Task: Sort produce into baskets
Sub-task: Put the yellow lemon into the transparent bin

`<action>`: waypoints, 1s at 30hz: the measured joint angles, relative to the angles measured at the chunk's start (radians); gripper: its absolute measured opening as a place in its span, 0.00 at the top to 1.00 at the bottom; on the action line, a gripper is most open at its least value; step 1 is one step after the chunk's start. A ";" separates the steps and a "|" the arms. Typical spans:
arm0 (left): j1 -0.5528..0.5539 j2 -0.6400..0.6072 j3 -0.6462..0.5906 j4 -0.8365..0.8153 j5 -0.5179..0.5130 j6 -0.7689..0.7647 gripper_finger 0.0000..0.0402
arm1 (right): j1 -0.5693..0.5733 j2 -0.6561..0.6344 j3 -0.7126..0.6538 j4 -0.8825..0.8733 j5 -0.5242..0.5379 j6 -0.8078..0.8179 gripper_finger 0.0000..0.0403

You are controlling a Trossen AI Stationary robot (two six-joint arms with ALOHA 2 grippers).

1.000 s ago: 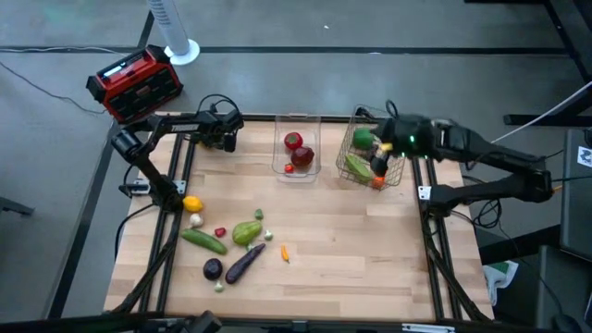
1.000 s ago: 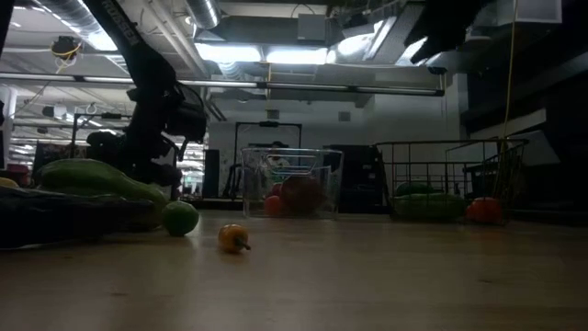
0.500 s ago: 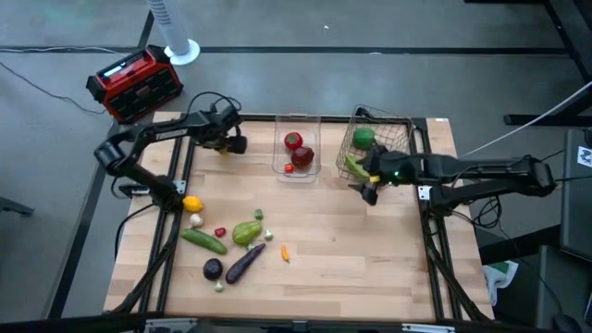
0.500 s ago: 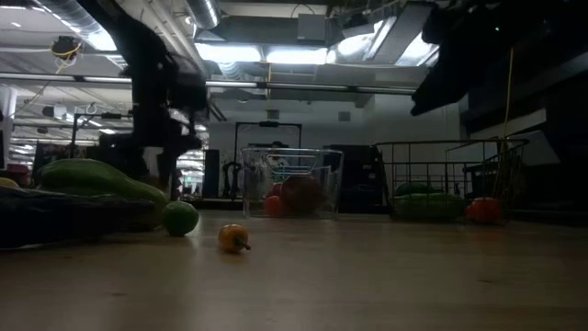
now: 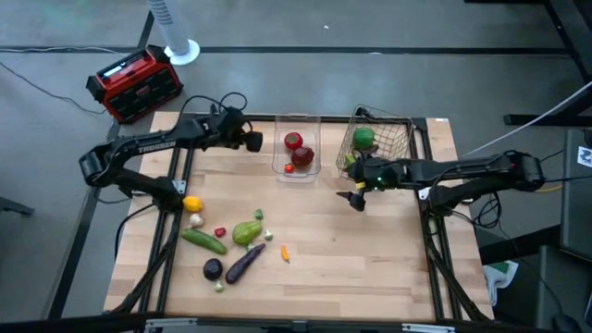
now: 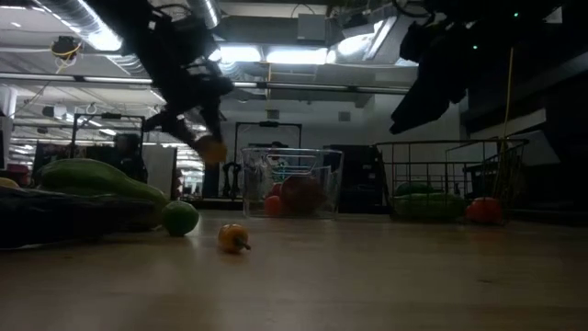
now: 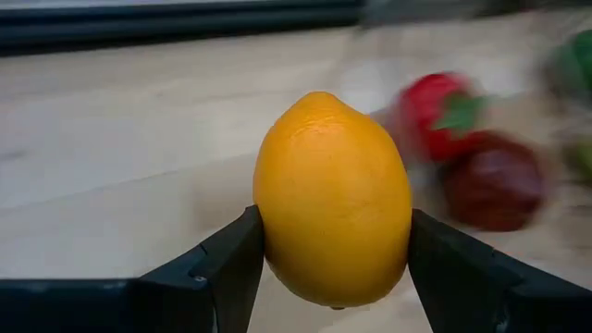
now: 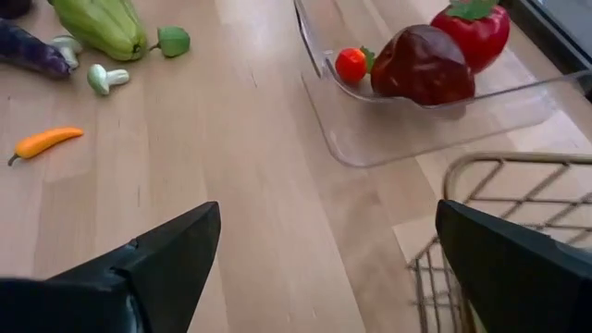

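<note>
My left gripper (image 5: 252, 141) is shut on a yellow-orange lemon (image 7: 333, 199), in the air just left of the clear plastic bin (image 5: 298, 169); it also shows in the low view (image 6: 209, 145). The bin holds a red bell pepper, a dark red apple and a small red fruit. My right gripper (image 5: 354, 197) is open and empty above the table, near-left of the wire mesh basket (image 5: 400, 129), which holds green produce. More produce lies at the near left: a lemon (image 5: 191, 204), a cucumber (image 5: 203, 240), a green pepper (image 5: 246, 231), an eggplant (image 5: 243, 264) and an orange chili (image 5: 285, 252). My left gripper pinches the lemon between its two fingers, one on each side of its belly (image 7: 273, 231). The fingers slant down from the table's left toward the bin. The lemon is lifted clear of the table.
A red-black box (image 5: 135, 85) stands off the table's far left corner, with a white fan base (image 5: 181, 51) behind it. Bare wood lies across the table's middle and near right. Garlic (image 5: 196, 220) and a small red chili (image 5: 220, 231) lie among the produce.
My left gripper has risen and gone right toward the clear bin. My right gripper has come away from over the wire basket, toward the table's near and left, and now hangs over the bare wood beside it.
</note>
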 joint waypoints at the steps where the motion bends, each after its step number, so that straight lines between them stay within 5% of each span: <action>1: -0.019 0.000 0.000 0.030 0.001 -0.014 0.42 | 0.000 0.011 0.000 0.013 0.000 0.000 0.01; 14: -0.232 0.077 0.000 0.401 -0.007 0.053 0.42 | 0.000 0.092 -0.001 0.108 0.000 0.000 0.01; 30: -0.252 0.218 0.000 0.419 -0.001 0.196 0.33 | 0.000 0.091 0.000 0.109 0.000 -0.001 0.01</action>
